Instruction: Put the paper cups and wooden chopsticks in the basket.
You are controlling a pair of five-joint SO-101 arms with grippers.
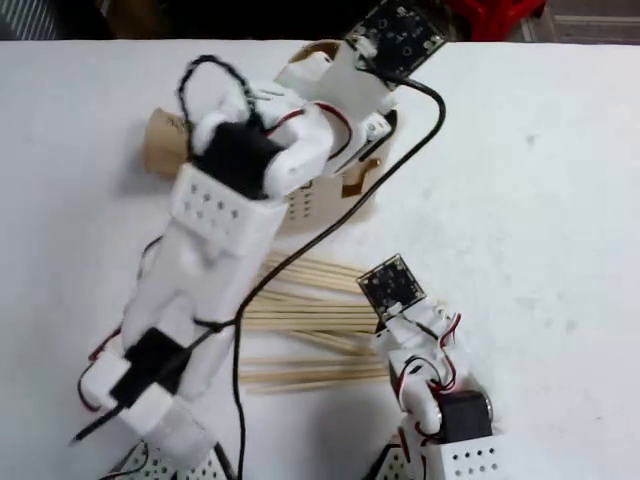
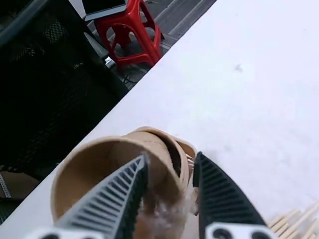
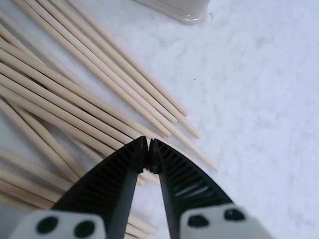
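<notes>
The basket [image 1: 335,200] stands on the white table [image 1: 540,200] at the far middle, and the left arm covers most of it, so I cannot tell what lies inside. The left end effector [image 2: 172,159] is above the basket and holds a paper cup [image 2: 94,174] by its wall: one finger [image 2: 122,196] is inside the mouth and the other is outside, with the jaws partly open around the wall. The cup is tilted, with its open mouth turned up toward the wrist camera. A second cup [image 2: 167,142] has its rim close behind the first; whether the two are nested is hard to make out. A brown cup [image 1: 165,140] lies on the table just beside the basket, partly hidden under the arm. The chopsticks [image 1: 310,310] lie loose on the table on the near side of the basket, between the two arms, with their long axes running roughly from left to right and fanned a little. The right end effector [image 3: 148,147] is low over them with its jaws closed, tips touching; it holds no stick.
</notes>
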